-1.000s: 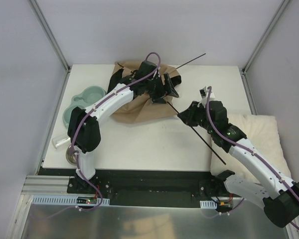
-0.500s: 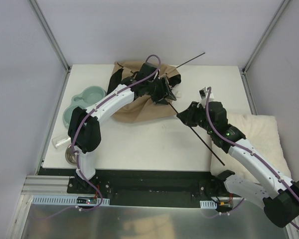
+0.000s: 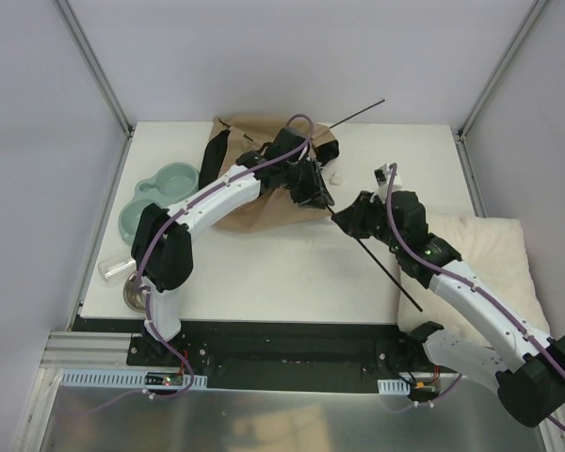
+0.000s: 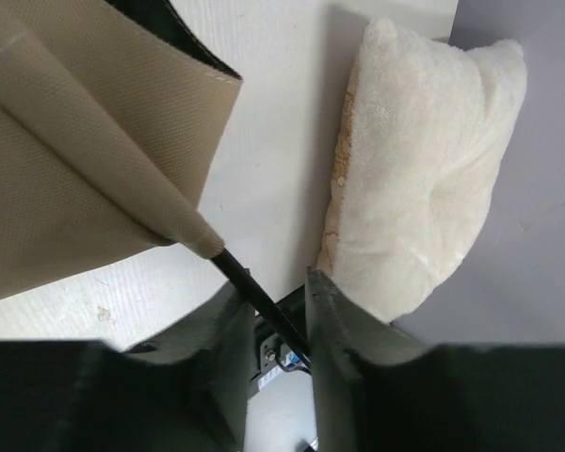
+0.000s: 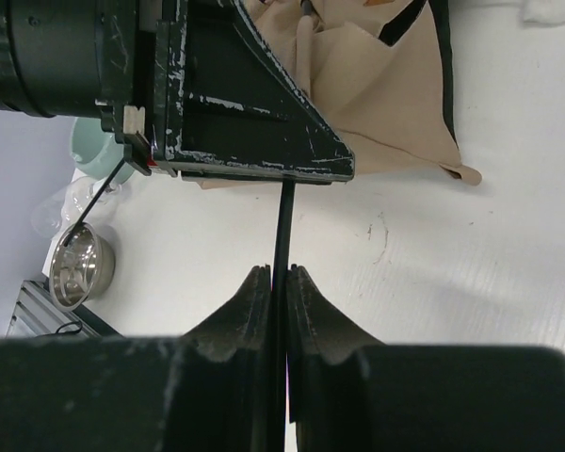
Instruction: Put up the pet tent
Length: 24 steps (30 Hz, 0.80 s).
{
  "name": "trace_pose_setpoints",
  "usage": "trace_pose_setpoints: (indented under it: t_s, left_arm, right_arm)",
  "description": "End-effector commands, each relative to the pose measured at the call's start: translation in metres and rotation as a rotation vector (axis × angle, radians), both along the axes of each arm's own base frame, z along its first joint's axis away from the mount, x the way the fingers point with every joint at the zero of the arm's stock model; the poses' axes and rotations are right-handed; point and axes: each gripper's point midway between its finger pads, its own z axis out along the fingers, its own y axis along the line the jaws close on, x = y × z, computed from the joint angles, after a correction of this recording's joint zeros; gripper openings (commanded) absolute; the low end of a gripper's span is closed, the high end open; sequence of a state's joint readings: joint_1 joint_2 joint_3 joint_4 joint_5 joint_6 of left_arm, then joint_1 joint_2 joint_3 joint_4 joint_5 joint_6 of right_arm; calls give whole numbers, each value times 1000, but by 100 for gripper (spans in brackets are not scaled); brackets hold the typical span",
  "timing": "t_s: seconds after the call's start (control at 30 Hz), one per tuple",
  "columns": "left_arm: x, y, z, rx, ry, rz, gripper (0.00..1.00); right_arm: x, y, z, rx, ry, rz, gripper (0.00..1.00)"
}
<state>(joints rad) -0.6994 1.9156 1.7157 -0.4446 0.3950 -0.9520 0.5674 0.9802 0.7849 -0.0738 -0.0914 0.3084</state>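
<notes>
Clearly mid-threading. Pinches the pole [image 5: 284, 226] tight in the right claw [image 5: 276, 275]; straddles it with the left claw [image 4: 279, 299], spread, not clamping. Finds the tent [image 3: 264, 212] crumpled at upper centre of the overhead frame, at the far side of the counter [image 3: 264, 273]. Could buckle the pole if pushed off-line into bunched fabric, or lose it through that loose hold. Matte white counter, pale walls [image 3: 292, 56], metal posts [image 3: 92, 61].
</notes>
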Motion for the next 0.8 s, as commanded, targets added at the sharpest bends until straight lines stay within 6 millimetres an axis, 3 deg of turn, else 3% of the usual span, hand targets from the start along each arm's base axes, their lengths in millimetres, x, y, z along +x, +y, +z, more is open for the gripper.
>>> trace_pose_setpoints:
  t_s: [0.0,0.07,0.17,0.23,0.3,0.4,0.57,0.77]
  left_arm:
    - [3,-9,31,-55,-80,-42,14]
    - [4,-8,32,-46,-100,-50,0]
    - [4,-3,31,-19,-122,-55,0]
    - [4,3,31,7,-151,-54,0]
    - [3,11,30,37,-173,-50,0]
    - [4,20,28,80,-219,-54,0]
    - [14,35,34,154,-326,-44,0]
    - [30,42,48,178,-399,-6,0]
  right_arm:
    - [-1,20,24,90,-54,70,0]
    - [-2,19,23,81,-42,72,0]
    - [-9,15,6,31,29,75,0]
    - [-13,14,1,11,51,85,16]
    - [-16,11,-3,-7,70,86,37]
    - [-22,5,-10,-39,90,85,55]
    - [-41,-3,-16,-83,142,121,66]
    - [-75,5,-27,-74,245,271,67]
